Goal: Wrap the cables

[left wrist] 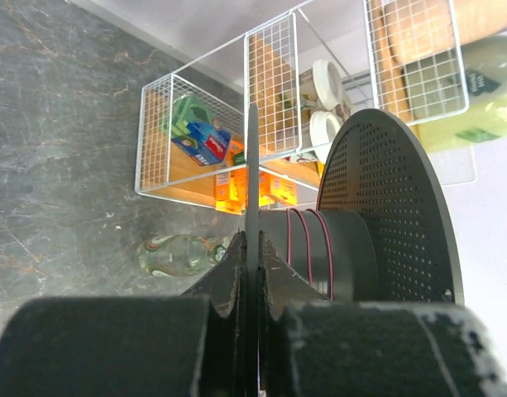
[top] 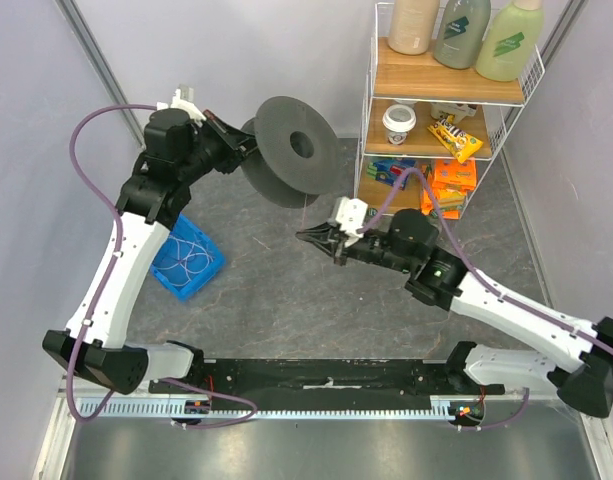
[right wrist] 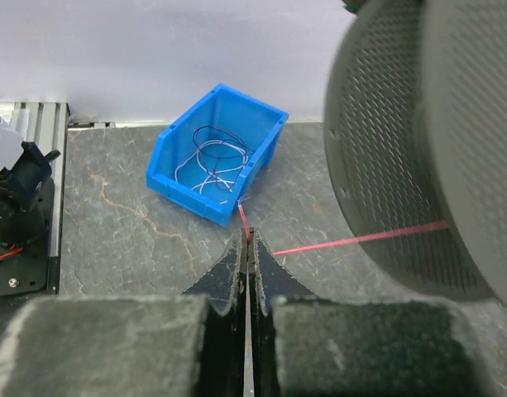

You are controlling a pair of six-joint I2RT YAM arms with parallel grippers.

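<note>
Closest to me, along the near edge of the bench [top: 286, 310], runs the black rail [top: 326, 378] that carries both arm bases, well short of the spool [top: 291, 150]. That dark grey spool is the thing to steer by: it hangs above the far middle of the bench, turned on its side with its hub hole showing.

The left gripper [top: 248, 143] comes at the spool from its left and is clamped on the thin edge of the lower disc; from the wrist, that edge stands upright between the closed fingers. A few red turns [left wrist: 307, 248] are wound round the hub between the two perforated discs.

The right gripper [top: 304, 234] sits nearer to me than the spool and a little to its right, apart from it. Its fingers are pressed together on a red strand [right wrist: 352, 241], which runs taut from the fingertips across to the spool. From the same pinch a short length leads off toward the blue bin [top: 216, 262].

The bin lies on the bench to the left of the spool and nearer to me, beside the left arm. The cables [right wrist: 212, 161] lie inside it in loose loops, some pale, some dark.

Just right of the spool stands a white wire shelf [top: 371, 110] with bottles [top: 461, 35] on top, a paper cup [top: 398, 122] and snack packs [top: 451, 180] lower down.
</note>
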